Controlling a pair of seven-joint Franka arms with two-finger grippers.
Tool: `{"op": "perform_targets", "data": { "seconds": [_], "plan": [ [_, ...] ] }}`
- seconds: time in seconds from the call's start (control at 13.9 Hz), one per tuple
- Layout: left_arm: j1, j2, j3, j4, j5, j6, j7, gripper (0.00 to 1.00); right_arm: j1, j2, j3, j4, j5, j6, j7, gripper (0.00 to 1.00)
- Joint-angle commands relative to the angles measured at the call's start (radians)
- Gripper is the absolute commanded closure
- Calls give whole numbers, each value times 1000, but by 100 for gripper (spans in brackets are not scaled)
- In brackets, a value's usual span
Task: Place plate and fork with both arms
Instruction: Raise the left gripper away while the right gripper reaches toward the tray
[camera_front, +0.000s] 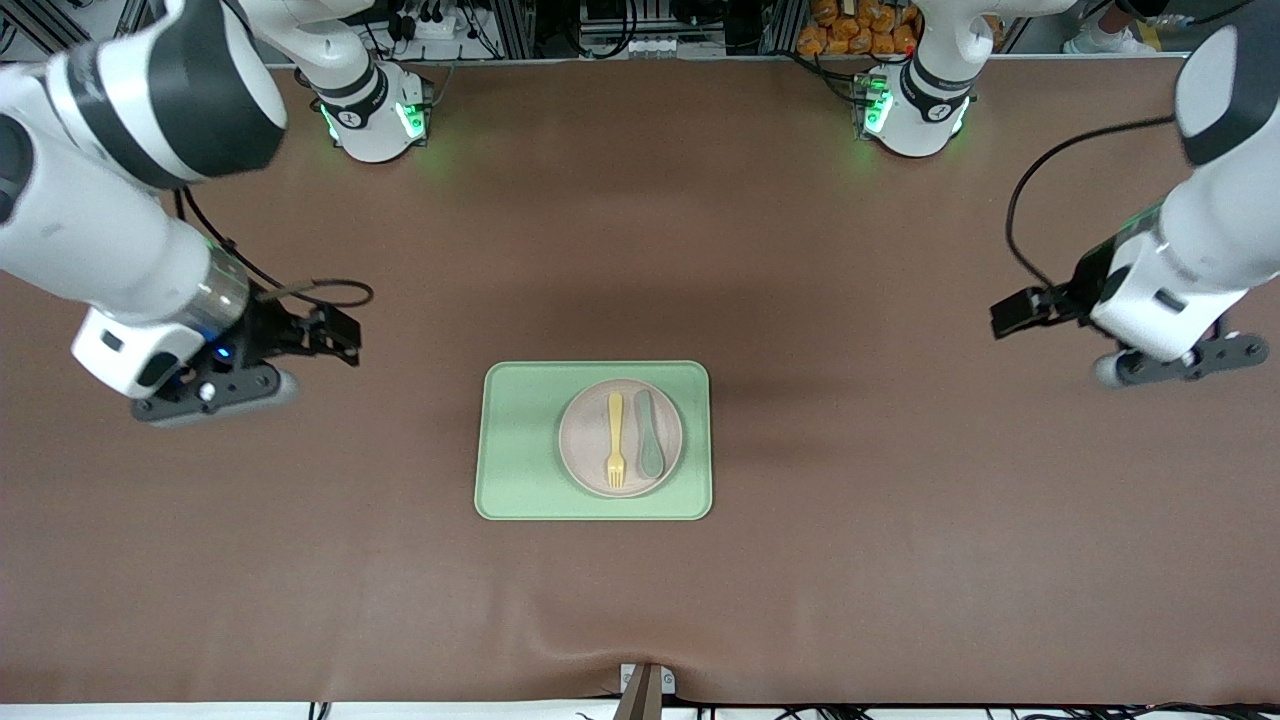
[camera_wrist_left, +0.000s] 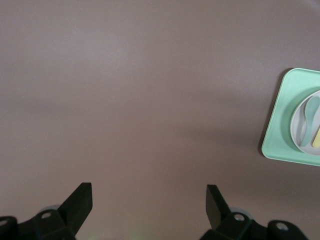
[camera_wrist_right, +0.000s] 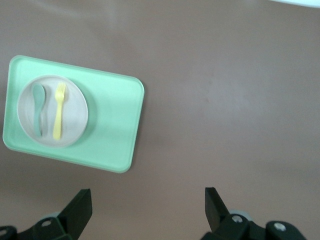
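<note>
The pale beige-pink plate (camera_front: 582, 440) sits on the light-green tray (camera_front: 520, 440) at the table's middle. The pale-yellow fork (camera_front: 615, 440) lies on the plate beside a grey-green spoon (camera_front: 650, 435). My right gripper (camera_front: 215, 390) hovers open and empty over bare table toward the right arm's end. My left gripper (camera_front: 1185, 365) hovers open and empty over bare table toward the left arm's end. The right wrist view shows its open gripper (camera_wrist_right: 148, 202), the tray (camera_wrist_right: 115, 125), plate (camera_wrist_right: 75, 112) and fork (camera_wrist_right: 59, 112). The left wrist view shows its open gripper (camera_wrist_left: 149, 200) and the tray's edge (camera_wrist_left: 285, 125).
The brown table mat (camera_front: 900, 550) stretches wide on all sides of the tray. The two arm bases (camera_front: 375, 115) stand along the table's edge farthest from the front camera. A small bracket (camera_front: 645, 685) sits at the nearest edge.
</note>
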Motion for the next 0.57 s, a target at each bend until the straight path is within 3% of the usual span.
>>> {"op": "perform_targets", "data": {
  "seconds": [0.0,0.14,0.29,0.5],
  "plan": [
    [4,-121,-10,-137,24,14,-2,0,11,102,-3,68,74,56,20,0],
    [10,-117,-4,-124,32,8,-8,0,83,145,-6,74,65,95,155,0],
    [16,-112,-8,-124,122,6,-2,0,155,203,-9,81,29,159,286,0],
    [31,-114,-8,-123,116,-17,-7,0,243,298,-16,122,3,208,366,0]
  ]
}}
